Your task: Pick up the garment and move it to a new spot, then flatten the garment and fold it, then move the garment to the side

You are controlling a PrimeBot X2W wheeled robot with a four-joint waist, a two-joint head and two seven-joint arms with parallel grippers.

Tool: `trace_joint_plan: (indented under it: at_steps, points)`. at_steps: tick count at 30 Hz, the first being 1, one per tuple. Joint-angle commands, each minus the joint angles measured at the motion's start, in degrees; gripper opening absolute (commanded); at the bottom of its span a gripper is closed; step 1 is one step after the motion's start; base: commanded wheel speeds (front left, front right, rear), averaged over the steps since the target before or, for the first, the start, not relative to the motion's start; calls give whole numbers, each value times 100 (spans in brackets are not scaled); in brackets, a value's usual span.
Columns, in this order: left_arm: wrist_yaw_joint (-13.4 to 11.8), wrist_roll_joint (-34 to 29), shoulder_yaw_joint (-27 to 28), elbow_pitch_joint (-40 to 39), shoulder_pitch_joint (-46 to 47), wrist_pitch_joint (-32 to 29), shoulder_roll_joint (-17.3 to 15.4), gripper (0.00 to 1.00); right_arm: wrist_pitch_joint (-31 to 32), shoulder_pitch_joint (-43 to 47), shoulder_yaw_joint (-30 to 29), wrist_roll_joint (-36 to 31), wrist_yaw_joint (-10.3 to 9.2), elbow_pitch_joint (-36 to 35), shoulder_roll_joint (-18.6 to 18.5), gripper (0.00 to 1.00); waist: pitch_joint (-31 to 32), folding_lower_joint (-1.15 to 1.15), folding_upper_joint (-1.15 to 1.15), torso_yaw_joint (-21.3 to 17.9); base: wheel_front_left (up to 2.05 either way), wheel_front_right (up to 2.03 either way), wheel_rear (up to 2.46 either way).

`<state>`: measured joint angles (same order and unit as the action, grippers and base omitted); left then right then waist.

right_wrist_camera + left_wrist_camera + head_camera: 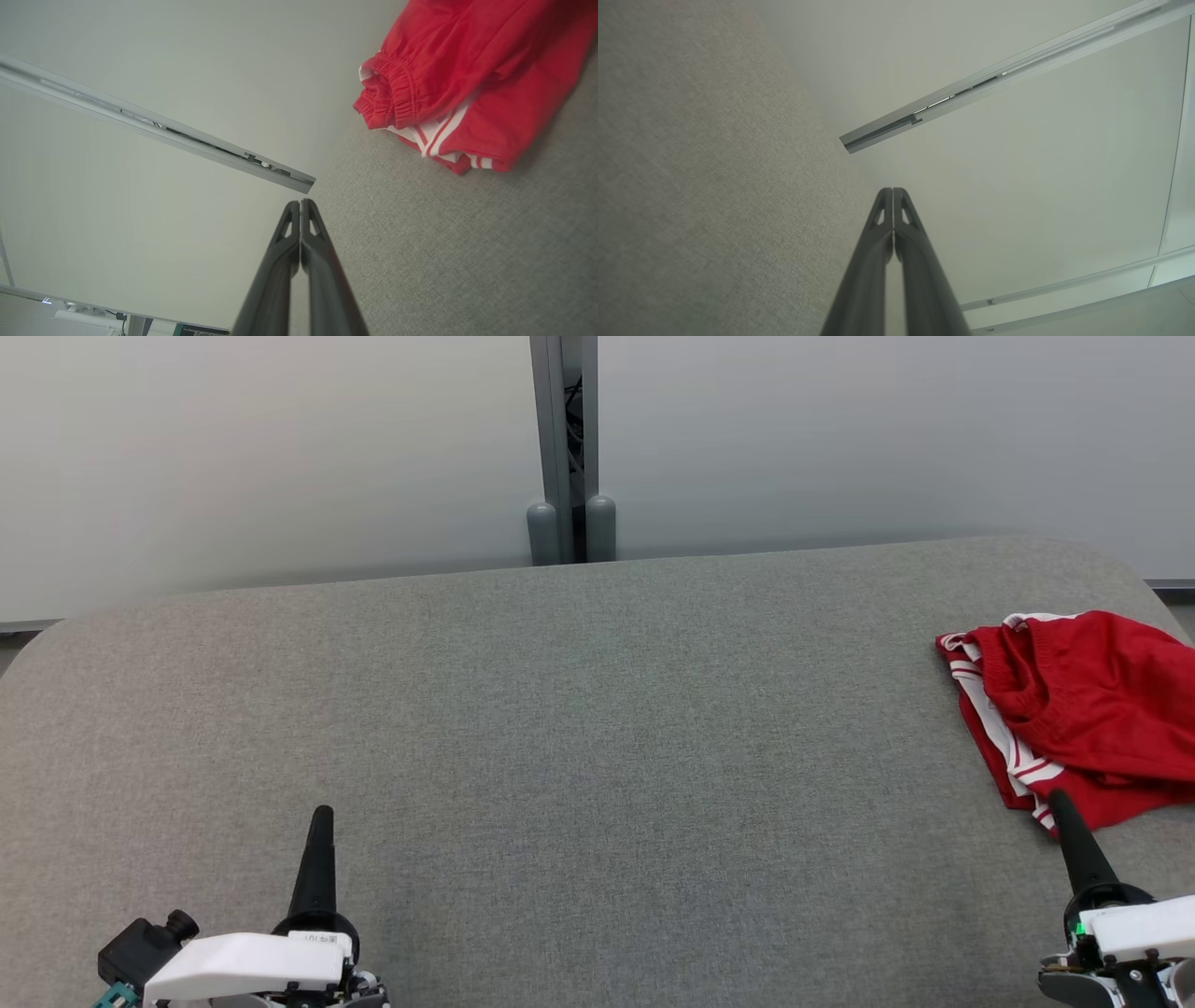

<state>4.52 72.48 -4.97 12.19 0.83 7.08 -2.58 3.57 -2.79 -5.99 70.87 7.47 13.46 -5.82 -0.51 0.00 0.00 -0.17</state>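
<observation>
A red garment (1083, 709) with white side stripes and an elastic waistband lies bunched at the far right of the grey padded table (560, 728). The right wrist view shows the garment (467, 79) at its upper right. My right gripper (1060, 798) is shut and empty at the lower right, its tip just at the garment's near edge in the head view; the right gripper (300, 203) holds nothing between its fingers. At the lower left my left gripper (322, 814) is shut and empty over bare table, and the left gripper (893, 190) points toward the back wall.
A pale wall with a grey vertical post (569, 448) stands behind the table. The table's rounded back right corner and right edge lie close to the garment. Bare grey cloth spans the middle and left of the table.
</observation>
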Motion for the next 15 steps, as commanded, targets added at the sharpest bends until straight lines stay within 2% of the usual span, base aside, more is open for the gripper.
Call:
trace_joint_plan:
  at_steps: [1,15]
  points:
    - [42,156,-3,-46,167,-24,-28,0,70,-23,-65,176,3,-87,-65,0,1,0,0,1,0,0,0]
    - [125,771,-26,-48,259,-119,-33,0,332,-20,-278,919,4,-117,-84,0,13,0,0,5,0,0,0]
